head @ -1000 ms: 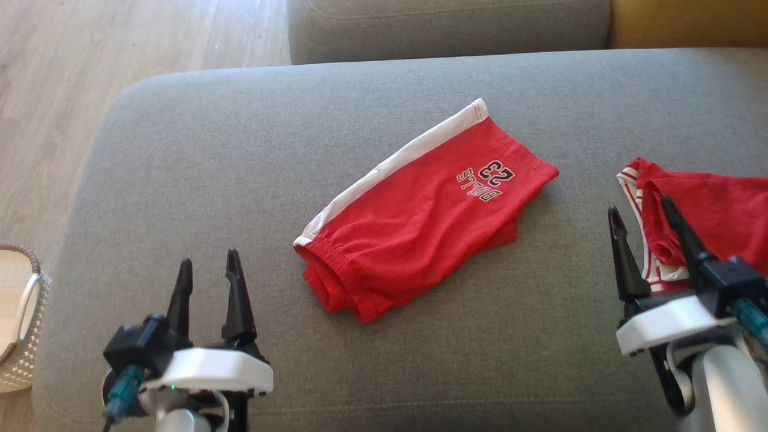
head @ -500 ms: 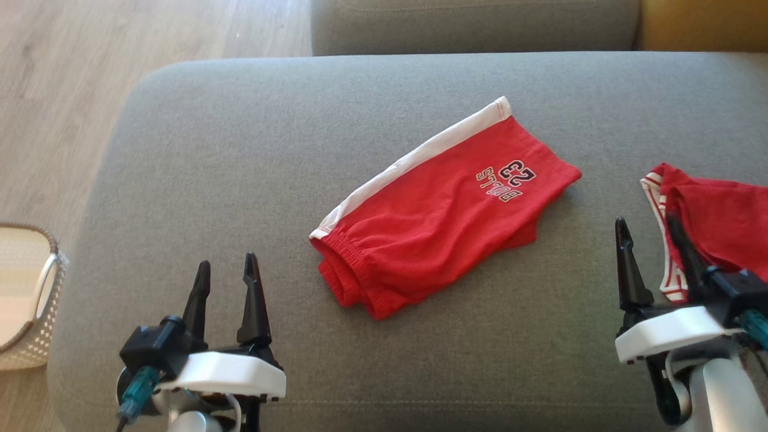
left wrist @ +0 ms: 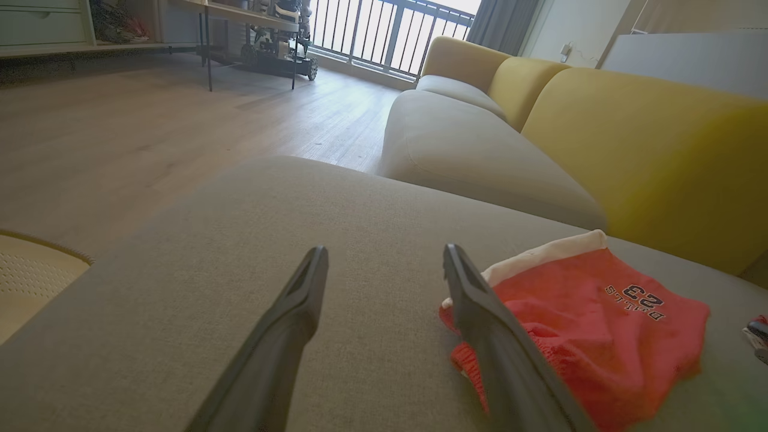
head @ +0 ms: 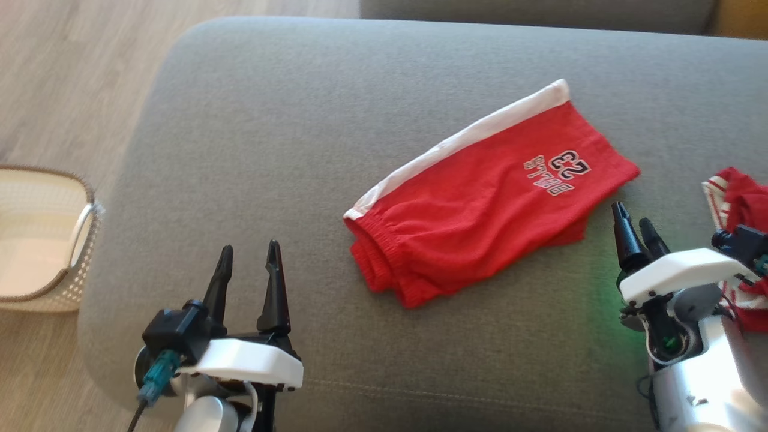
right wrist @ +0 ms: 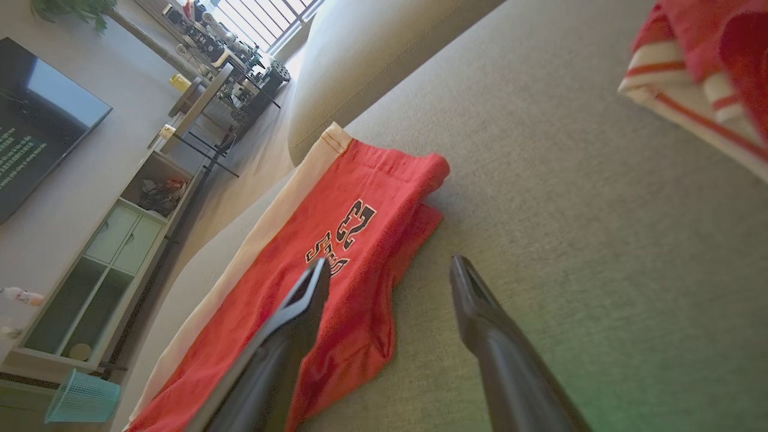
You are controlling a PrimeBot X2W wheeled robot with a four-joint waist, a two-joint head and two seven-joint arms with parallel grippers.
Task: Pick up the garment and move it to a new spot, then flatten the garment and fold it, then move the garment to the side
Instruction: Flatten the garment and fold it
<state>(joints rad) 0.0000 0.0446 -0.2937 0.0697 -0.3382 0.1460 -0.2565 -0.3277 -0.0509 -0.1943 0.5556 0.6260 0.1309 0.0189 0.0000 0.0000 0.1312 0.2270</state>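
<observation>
While agape, L/R jaws flank shorts (head: 480,204).

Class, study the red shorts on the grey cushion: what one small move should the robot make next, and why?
Probably ease the right gripper toward the red shorts to grasp their near edge. They lie folded on the grey cushion; it and the left gripper stand open and empty, and the right one sits closer to the cloth.

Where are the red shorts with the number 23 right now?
In the head view the red shorts lie on the grey cushion, right of centre; a second red-and-white garment sits apart at the right edge.
</observation>
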